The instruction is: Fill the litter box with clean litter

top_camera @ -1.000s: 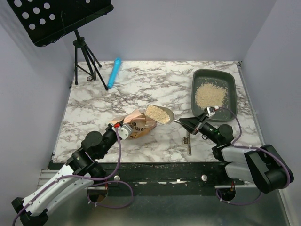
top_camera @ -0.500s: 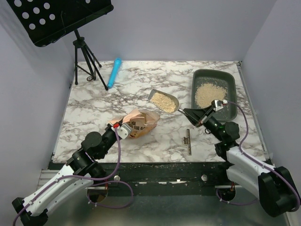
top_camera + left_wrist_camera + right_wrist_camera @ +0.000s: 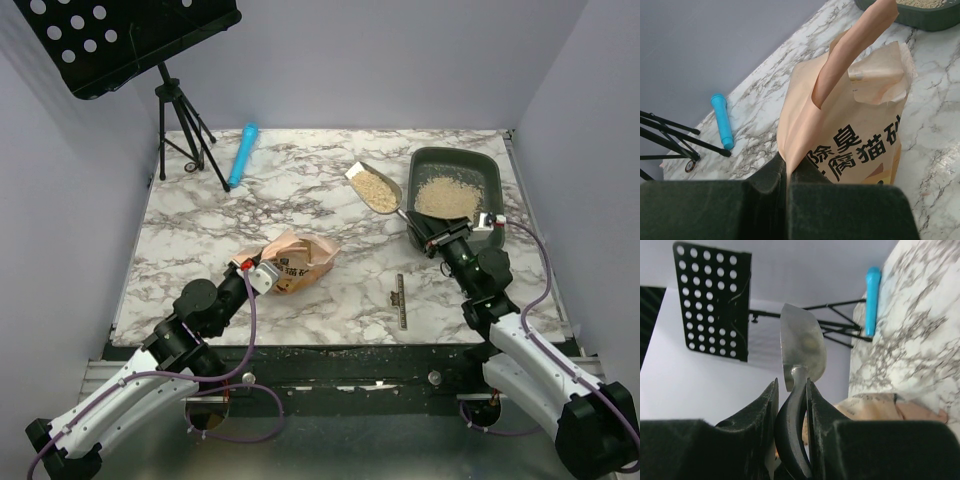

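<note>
A black perforated music stand [image 3: 130, 30] stands at the far left corner of the marble surface [image 3: 200, 250]. A blue cylinder [image 3: 242, 155] lies just right of its tripod. At near centre, the left hand [image 3: 258, 272] has its jaws together, clamped on the near edge of the orange bag [image 3: 300, 258]. The bag stands on the surface with its mouth facing up. A thin ruler-like strip [image 3: 400, 302] lies flat, near right of the bag. The right hand [image 3: 428, 234] is clamped on the dark handle of the metal scoop [image 3: 802, 347]. The scoop is loaded with beige granules and held just left of the litter box [image 3: 455, 160]. The litter box sits at the far right corner. The clean litter [image 3: 443, 196] forms a pile in its middle.
</note>
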Tool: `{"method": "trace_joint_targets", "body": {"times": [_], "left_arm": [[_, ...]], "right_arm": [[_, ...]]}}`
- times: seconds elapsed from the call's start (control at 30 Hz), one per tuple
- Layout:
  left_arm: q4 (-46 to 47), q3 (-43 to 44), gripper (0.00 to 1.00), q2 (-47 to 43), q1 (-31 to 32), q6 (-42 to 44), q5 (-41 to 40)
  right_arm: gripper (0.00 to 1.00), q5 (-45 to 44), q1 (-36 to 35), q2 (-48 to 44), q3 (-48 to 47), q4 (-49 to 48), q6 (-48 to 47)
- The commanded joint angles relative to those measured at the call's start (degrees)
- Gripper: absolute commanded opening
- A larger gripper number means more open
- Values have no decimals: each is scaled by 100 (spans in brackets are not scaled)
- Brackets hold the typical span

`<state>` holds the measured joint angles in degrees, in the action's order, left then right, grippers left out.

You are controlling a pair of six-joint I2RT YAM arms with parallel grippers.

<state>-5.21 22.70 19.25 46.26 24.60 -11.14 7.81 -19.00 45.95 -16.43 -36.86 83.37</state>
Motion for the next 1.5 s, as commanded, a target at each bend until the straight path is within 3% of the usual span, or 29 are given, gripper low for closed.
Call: {"method": "trace_joint_targets", "body": {"times": [0.0,0.43,0.7,0.8,1.13,1.47], "left_arm": [[1058,226,0,-88,15,-69,67],[1031,244,0,-17,23,-87,120],[1049,226,0,44,23,-87,173],[1049,226,0,53,23,-87,164],[1049,235,0,53,23,-87,156],[1031,244,0,27,23,-113,208]], "right_arm": [[1,-1368,37,-122,-282,188,-339],[0,-3312,371,414,-81,109,-875],[1,-3462,907,511,350,100,-1050],[1,-3427,1039,520,290,502,-1297],[0,-3181,1083,1047,-536,1892,-2614],[0,-2830,1083,1416,-1143,2095,-4223]]}}
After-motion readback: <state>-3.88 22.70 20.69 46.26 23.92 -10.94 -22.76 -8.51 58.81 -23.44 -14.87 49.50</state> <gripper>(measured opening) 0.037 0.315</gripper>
